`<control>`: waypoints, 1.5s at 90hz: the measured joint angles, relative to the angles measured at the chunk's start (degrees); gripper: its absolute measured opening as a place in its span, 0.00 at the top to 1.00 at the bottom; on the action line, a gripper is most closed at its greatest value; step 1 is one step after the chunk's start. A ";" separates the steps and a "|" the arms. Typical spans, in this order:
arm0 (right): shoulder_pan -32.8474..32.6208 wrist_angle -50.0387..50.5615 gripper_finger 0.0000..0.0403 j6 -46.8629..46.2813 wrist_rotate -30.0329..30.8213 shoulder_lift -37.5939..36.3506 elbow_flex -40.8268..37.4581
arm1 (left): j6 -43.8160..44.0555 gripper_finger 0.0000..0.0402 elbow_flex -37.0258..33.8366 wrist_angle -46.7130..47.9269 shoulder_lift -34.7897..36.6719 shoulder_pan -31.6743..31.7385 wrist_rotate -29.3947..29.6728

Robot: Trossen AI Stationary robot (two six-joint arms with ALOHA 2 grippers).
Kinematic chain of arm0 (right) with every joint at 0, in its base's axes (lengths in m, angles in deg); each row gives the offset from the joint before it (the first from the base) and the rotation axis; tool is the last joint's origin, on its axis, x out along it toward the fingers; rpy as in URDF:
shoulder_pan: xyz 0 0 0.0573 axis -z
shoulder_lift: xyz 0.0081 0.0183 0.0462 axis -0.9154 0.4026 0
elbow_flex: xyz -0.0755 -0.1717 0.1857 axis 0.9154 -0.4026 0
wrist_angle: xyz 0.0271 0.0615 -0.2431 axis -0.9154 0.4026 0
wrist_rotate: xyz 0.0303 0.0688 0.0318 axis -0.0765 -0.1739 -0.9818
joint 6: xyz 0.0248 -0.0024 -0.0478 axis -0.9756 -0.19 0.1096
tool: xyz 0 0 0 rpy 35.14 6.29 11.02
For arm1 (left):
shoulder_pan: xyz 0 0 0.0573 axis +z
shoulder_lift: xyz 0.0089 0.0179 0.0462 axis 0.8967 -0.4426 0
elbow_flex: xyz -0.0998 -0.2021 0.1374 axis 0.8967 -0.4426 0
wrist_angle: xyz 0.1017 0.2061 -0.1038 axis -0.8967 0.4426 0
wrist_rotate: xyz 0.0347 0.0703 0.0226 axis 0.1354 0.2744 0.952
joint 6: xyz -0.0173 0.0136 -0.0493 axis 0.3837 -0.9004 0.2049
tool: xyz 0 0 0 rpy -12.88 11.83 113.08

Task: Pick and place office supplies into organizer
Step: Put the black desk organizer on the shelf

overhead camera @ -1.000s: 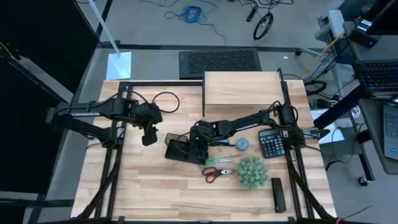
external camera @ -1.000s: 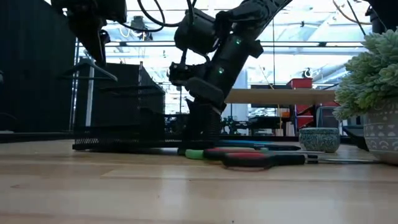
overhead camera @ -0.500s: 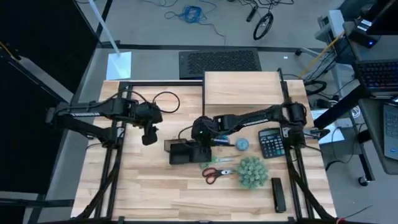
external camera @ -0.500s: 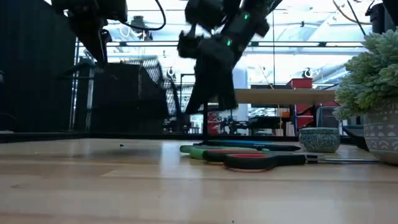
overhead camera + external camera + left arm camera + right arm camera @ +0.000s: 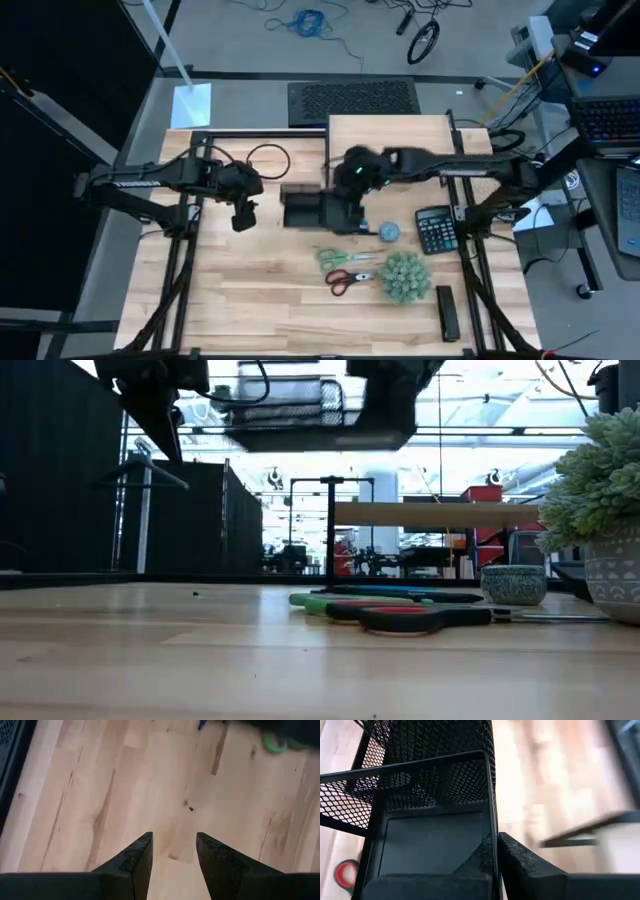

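Black mesh organizer (image 5: 312, 209) hangs clamped by one wall in the right gripper (image 5: 350, 200), lifted clear of the table, with scissors (image 5: 349, 279) and pens (image 5: 349, 257) lying below it, nearer that arm than the open left gripper (image 5: 240, 218).

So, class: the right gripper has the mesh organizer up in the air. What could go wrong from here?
1. The right gripper pinches only one thin wall of the organizer, so the tray may tilt or slip out.
2. The organizer hangs well above the table; a drop could land on the scissors or the pens.
3. The left gripper waits close by, open; a swing could strike it.
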State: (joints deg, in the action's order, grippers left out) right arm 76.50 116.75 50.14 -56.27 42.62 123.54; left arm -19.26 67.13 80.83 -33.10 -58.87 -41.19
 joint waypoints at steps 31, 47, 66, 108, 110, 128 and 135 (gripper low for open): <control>18.04 8.76 1.00 13.03 -0.16 -6.46 0.00 | 0.01 0.65 0.00 -3.72 0.00 0.01 -0.26; 28.13 8.77 1.00 20.03 -8.15 -6.33 0.00 | -0.09 0.65 0.01 -4.57 0.00 0.01 -0.31; 37.94 8.46 1.00 27.07 -13.79 -6.23 0.00 | -0.76 0.65 0.01 -4.60 0.00 0.01 -0.37; 43.34 4.22 1.00 35.82 -18.38 3.46 0.00 | -3.02 0.65 0.01 -9.78 0.00 1.69 -0.72; 43.35 3.46 1.00 35.88 -18.41 3.64 0.00 | -3.02 0.65 0.01 -9.76 0.00 1.77 -0.72; 43.71 -0.98 1.00 39.64 -18.40 5.25 0.00 | -4.08 0.65 0.01 -10.23 0.00 1.91 -0.72; 43.69 -2.34 1.00 39.95 -18.36 6.14 0.00 | -4.46 0.65 0.01 -10.89 0.00 1.89 -0.72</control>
State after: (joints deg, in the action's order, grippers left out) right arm 120.19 114.41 90.09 -74.62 48.76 123.54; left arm -23.71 67.15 69.94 -33.10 -56.99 -41.91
